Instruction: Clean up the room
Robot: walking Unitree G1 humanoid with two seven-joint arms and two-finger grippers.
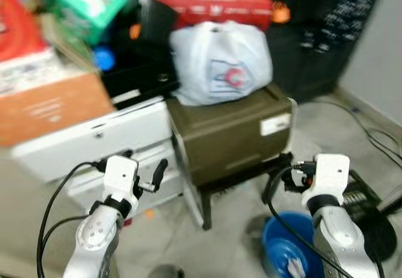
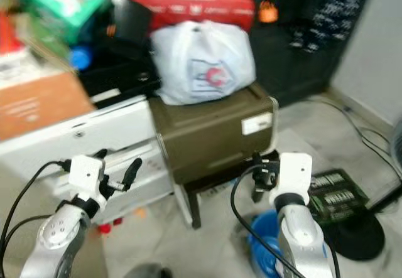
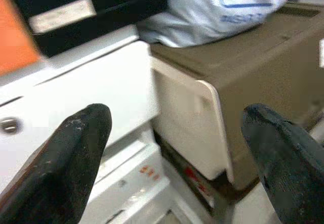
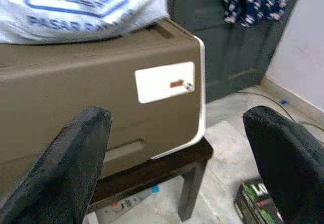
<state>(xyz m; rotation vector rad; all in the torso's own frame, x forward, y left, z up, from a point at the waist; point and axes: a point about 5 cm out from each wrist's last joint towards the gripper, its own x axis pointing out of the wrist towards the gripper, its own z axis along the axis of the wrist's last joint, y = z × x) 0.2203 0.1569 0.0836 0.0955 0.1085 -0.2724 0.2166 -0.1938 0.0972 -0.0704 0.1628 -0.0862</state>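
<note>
Cluttered corner: white plastic bag [image 1: 221, 61] with red-and-blue logo atop an olive-brown box [image 1: 235, 130].
Left hand [image 3: 177, 168] and right hand [image 4: 177, 168] hover spread wide, holding nothing; a blue bucket [image 1: 279, 250] on the floor holds something white.

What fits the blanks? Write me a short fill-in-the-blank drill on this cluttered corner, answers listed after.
1. The white plastic bag sits on top of the ____ cabinet.
2. The bucket on the floor near the right pincer is ____ in colour.
3. The fingers of the left pincer stand ____, holding nothing.
4. Beside the brown cabinet, on the robot's left, stands a ____ drawer unit.

Answers: brown; blue; open; white
</note>
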